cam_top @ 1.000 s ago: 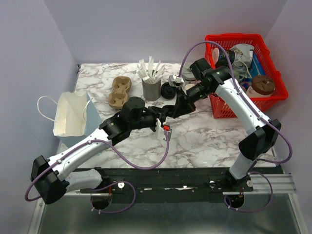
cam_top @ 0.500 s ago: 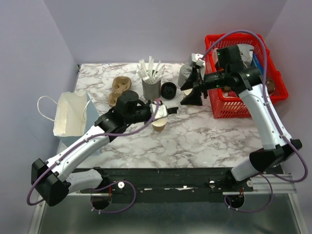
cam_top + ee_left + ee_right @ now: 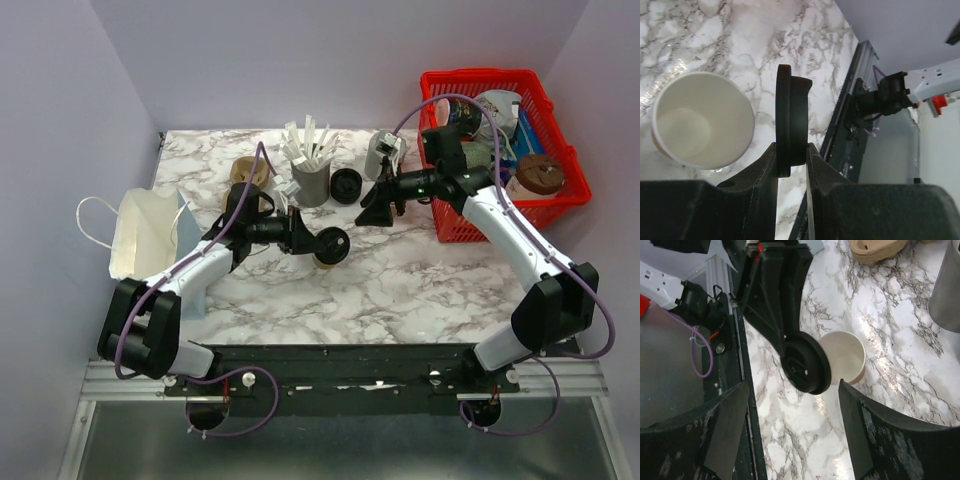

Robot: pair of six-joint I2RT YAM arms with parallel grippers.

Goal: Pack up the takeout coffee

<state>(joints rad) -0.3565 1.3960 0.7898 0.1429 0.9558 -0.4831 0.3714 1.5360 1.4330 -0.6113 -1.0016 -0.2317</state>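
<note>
**Holding the lid on edge beside the open cup**

The marble table [image 3: 420, 280] lies bare from 3 to 6 o'clock of the cup [image 3: 323, 262]. The red basket [image 3: 560, 205] walls the 2 o'clock edge, the white bag [image 3: 145, 240] the 9 o'clock edge. The cup stands mid-table, open-topped. The left gripper [image 3: 791, 150] pinches the black lid [image 3: 790, 110] upright, just beside the cup's rim. The right gripper [image 3: 377, 213] hangs at 1 o'clock, jaws wide, holding nothing.

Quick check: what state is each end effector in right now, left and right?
Left end effector: closed on the black lid, held edge-on beside the lidless paper cup.
Right end effector: open, holding nothing.
</note>
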